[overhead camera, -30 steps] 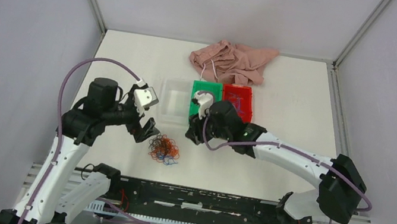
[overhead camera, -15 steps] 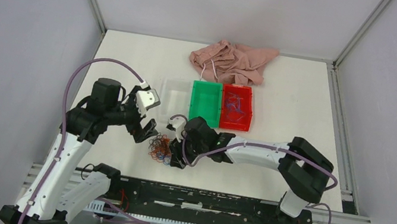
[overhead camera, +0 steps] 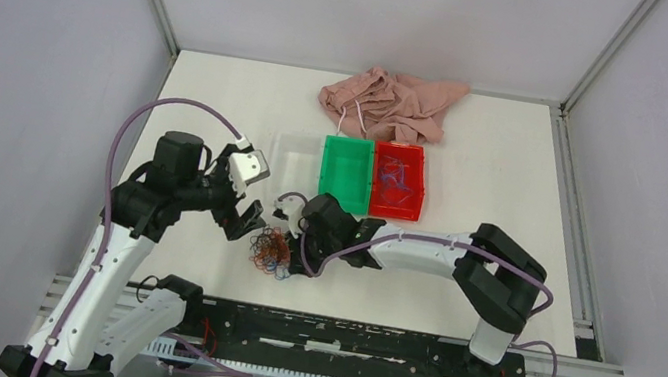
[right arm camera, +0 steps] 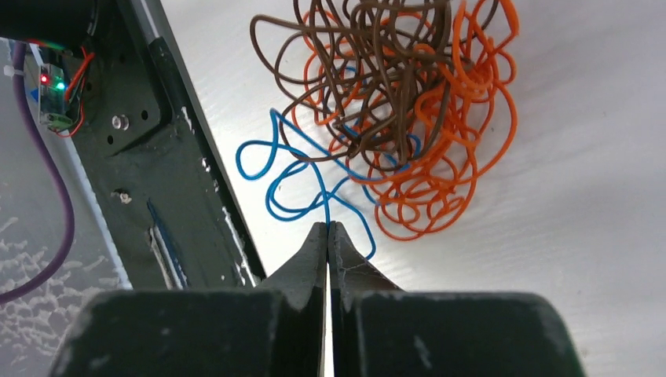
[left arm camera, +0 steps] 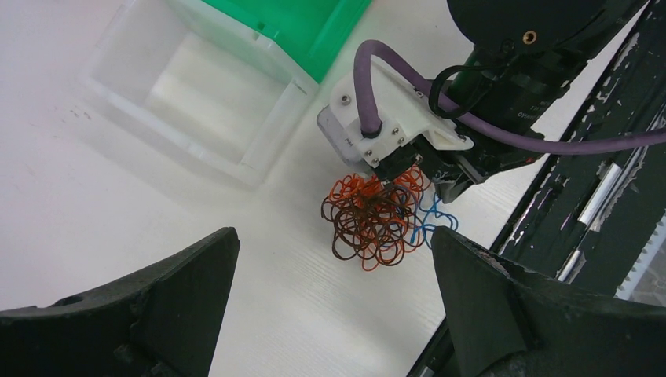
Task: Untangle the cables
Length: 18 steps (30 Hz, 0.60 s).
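- Right gripper (right arm camera: 327, 236): jaws together, pinching a blue strand (right arm camera: 325, 204) where it trails out of the tangle (right arm camera: 393, 102).
- Change: a second ago this gripper was half open up by the green bin (overhead camera: 345, 170), clear of the cables. It has since swung down to the tangle's near-right edge and shut.
- Meaning, as I judge it: the first hold is made and a pull away from the clump could draw the blue strand free. Nothing is separated yet.
- Left gripper (overhead camera: 249, 220): jaws wide apart, holding nothing, unmoved over that second, just beside the tangle's far-left edge.
- Tangle lies on the table (overhead camera: 221, 110) between the two grippers, near of the clear bin (overhead camera: 293, 154), close to the near rail. It is in the same spot as before.
- Shape: a roundish clump of brown and orange loops with no clear long axis.
- The blue strand alone has a direction: loose loops run out from the clump toward the near-right, ending in the shut jaws.
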### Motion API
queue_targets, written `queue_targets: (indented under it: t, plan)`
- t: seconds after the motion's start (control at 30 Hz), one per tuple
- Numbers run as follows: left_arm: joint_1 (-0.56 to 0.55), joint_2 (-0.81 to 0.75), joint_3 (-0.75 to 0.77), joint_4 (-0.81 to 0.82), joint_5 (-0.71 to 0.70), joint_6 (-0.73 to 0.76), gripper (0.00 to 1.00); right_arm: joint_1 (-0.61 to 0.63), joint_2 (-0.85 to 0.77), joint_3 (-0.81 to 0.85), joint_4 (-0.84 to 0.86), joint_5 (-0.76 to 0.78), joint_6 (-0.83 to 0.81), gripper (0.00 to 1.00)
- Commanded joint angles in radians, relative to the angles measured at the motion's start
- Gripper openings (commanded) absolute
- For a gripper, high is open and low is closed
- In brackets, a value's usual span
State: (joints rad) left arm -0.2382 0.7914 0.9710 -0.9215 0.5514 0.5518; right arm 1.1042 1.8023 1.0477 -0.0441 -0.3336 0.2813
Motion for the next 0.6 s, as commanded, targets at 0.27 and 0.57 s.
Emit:
queue_targets:
  t: [0.27,0.57]
  plan:
    - [-0.003,-0.069,-0.039,-0.020,0.139,0.150,0.99,-0.014,-0.326,0.068,-0.130,0.006,-0.007,0.00]
    - [-0.003,-0.137,-0.106,0.036,0.168,0.136,1.00,-0.057,-0.358,0.123,0.041,-0.105,0.107,0.00]
